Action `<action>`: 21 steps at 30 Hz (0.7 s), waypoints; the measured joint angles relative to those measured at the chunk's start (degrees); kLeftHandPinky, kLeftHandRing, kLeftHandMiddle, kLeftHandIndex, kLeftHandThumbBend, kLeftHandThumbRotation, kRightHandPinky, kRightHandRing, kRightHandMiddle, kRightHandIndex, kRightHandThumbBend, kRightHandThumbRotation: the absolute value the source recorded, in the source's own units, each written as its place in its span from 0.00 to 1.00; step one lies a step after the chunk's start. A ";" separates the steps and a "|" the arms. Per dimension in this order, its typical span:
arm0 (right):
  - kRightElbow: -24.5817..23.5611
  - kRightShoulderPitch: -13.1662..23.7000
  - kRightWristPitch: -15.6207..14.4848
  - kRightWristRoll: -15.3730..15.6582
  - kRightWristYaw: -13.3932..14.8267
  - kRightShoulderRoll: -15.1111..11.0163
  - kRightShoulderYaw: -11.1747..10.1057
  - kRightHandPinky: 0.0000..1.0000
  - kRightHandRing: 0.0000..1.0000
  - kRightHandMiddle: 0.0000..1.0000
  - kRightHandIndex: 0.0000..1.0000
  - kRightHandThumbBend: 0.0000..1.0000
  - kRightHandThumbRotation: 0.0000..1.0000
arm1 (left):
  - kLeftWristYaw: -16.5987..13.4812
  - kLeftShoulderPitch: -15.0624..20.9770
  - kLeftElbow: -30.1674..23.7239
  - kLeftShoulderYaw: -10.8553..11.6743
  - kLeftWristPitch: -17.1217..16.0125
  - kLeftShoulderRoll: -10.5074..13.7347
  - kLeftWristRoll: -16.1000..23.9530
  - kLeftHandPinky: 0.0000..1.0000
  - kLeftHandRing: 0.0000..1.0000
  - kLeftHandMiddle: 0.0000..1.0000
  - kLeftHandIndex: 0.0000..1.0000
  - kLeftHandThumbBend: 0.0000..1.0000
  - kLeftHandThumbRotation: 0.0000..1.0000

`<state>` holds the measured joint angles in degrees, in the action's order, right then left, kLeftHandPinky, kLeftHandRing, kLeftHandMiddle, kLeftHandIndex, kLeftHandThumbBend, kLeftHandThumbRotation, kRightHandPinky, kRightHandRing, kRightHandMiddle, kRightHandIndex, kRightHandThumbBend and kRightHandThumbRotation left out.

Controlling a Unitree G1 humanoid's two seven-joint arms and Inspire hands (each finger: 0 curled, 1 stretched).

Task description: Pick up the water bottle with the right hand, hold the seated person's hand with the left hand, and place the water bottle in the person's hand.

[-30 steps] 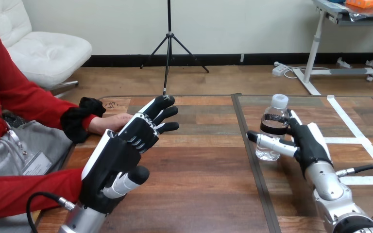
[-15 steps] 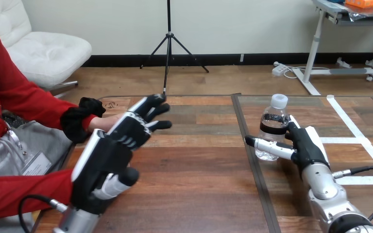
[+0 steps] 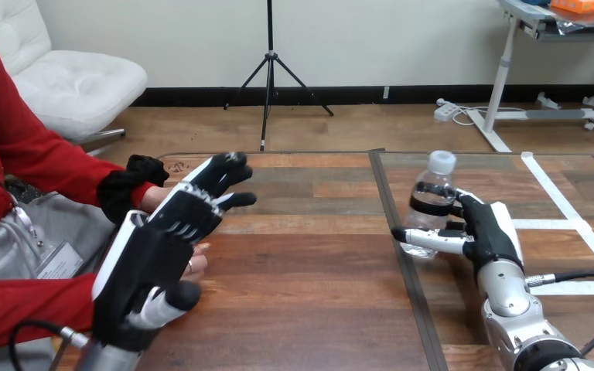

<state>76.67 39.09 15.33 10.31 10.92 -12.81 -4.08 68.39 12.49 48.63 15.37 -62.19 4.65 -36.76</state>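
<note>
The head camera looks forward and down across the table (image 3: 302, 309).

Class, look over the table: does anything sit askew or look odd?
Yes: the water bottle leans instead of standing upright, its cap tipped to the right of its base, nudged by the closing right hand.

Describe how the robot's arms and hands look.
The left hand and right hand are black with white back shells and black-and-white jointed fingers. The left forearm and right forearm are rounded silver metal. A black cable with a silver plug meets each wrist: left cable, right cable.
</note>
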 measured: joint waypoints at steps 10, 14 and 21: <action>0.11 0.04 -1.21 -1.72 0.94 0.23 -1.67 0.34 0.45 0.62 0.62 0.94 0.00 | 0.15 -1.85 -2.05 0.69 1.20 0.04 -1.14 0.80 0.89 0.90 0.87 1.00 0.73; 0.22 0.03 -1.41 -2.56 0.82 0.38 -2.43 0.31 0.42 0.57 0.59 0.93 0.00 | 0.43 -2.34 -2.85 1.07 1.75 0.06 -1.20 0.80 0.89 0.91 0.87 1.00 0.72; 0.44 0.00 -1.41 -3.66 0.69 1.15 -3.53 0.29 0.37 0.49 0.55 0.90 0.00 | 0.62 -2.82 -3.58 1.27 2.39 0.05 -1.18 0.80 0.89 0.90 0.87 1.00 0.72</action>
<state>77.11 39.09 13.92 6.65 11.61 -11.66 -7.61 69.01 9.67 45.05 16.64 -59.80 4.70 -37.94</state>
